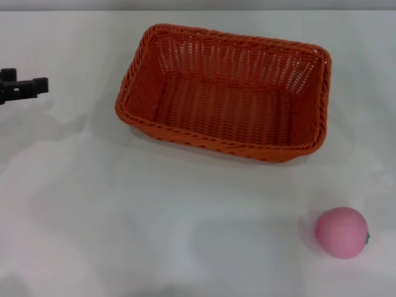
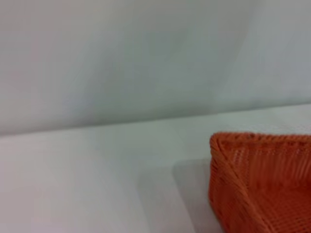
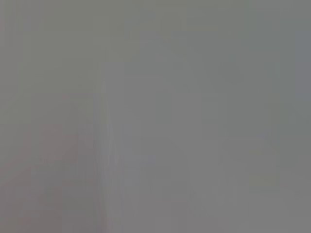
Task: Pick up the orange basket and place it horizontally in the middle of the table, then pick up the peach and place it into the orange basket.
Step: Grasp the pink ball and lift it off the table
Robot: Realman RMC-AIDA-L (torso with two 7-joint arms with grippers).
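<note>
The orange basket [image 1: 226, 93] lies lengthwise across the middle of the white table [image 1: 124, 216], upright and with nothing in it. One corner of the orange basket [image 2: 262, 184] also shows in the left wrist view. The pink peach [image 1: 341, 232] rests on the table at the front right, well apart from the basket. At the far left edge of the head view my left gripper [image 1: 25, 88] hovers, some way left of the basket, holding nothing. My right gripper is out of view.
A grey wall [image 2: 146, 58] rises behind the table's far edge. The right wrist view holds only a plain grey surface.
</note>
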